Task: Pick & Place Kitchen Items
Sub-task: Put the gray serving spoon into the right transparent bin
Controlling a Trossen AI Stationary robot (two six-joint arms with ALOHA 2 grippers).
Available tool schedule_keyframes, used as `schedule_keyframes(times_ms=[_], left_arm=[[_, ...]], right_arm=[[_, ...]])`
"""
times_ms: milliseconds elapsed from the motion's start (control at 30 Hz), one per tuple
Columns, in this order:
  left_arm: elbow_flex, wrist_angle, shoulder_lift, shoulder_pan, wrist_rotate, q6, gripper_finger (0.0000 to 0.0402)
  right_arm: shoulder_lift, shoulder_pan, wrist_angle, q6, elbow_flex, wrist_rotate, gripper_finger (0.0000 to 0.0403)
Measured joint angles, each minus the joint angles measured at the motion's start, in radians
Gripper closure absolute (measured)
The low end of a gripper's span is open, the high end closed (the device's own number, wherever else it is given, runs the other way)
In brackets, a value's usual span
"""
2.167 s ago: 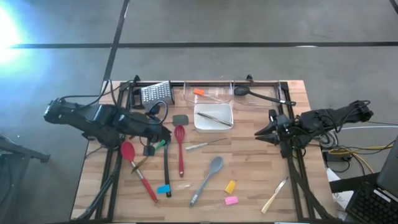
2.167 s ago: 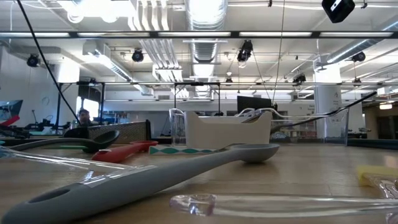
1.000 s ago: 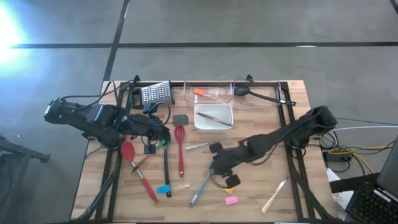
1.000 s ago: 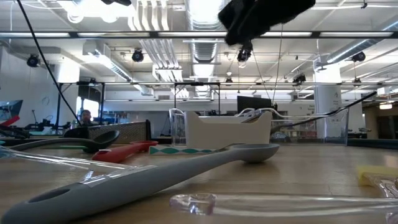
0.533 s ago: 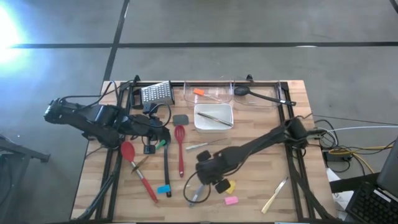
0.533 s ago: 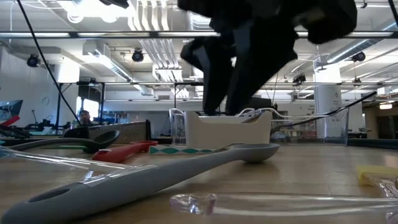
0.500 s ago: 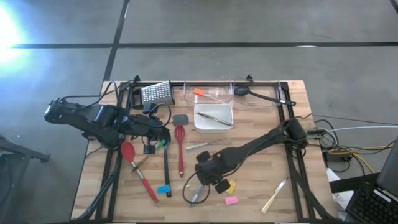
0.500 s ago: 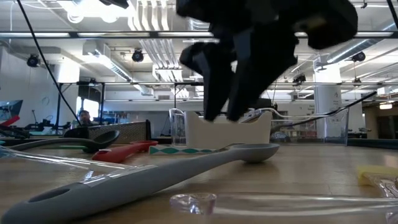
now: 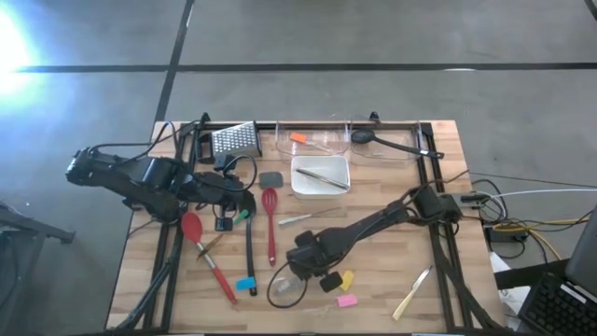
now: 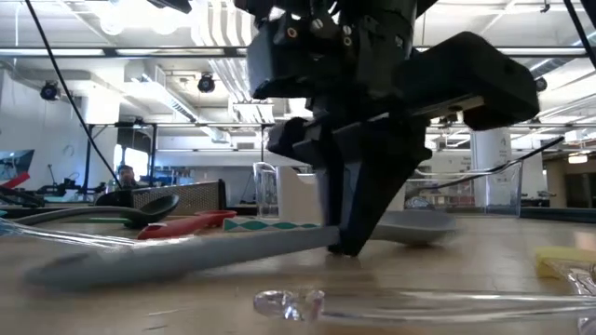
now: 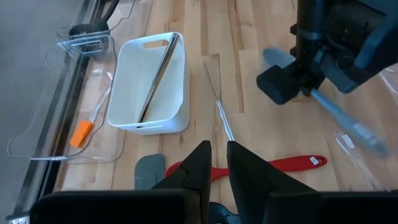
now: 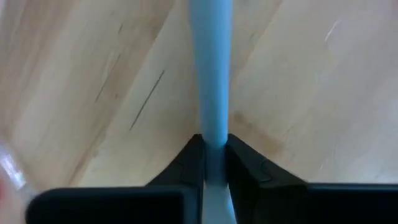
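We see the right gripper [image 12: 214, 155] pinching the grey spoon's [image 12: 210, 74] handle near the table's [image 9: 373, 299] front edge; the left gripper [image 11: 217, 163], fingers nearly together, holds nothing.

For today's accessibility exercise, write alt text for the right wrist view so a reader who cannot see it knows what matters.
The right gripper is shut on the handle of a grey spoon, its two dark fingers pinching it from either side. The handle runs straight ahead from the fingers, over the bare wooden table.
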Motion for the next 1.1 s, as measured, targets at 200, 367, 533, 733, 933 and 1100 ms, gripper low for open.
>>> schedule_keyframes(times_ms=[200,367,533,733,933,1100], left_arm=[[0.000,0.000,0.000,0.000,0.000,0.000,0.0345],[0.000,0.000,0.000,0.000,0.000,0.000,0.0345],[0.000,0.000,0.000,0.000,0.000,0.000,0.0346],[-0.007,0.049,0.003,0.000,-0.001,0.009,0.0349],[-0.137,0.385,0.004,0.000,0.000,0.180,0.0349],[-0.304,0.892,0.019,0.003,0.001,0.364,0.0348]], right_arm=[[-0.095,0.004,-0.073,0.052,-0.015,-0.023,0.0372],[-0.253,0.020,-0.073,0.091,-0.057,-0.016,0.0372],[-0.477,0.046,-0.043,0.157,-0.140,0.131,0.0372],[-0.776,0.081,0.243,0.187,-0.381,0.319,0.0372],[-1.043,0.117,0.773,0.063,-0.716,0.434,0.0372],[-1.159,0.132,1.324,-0.134,-0.964,0.454,0.0372]])
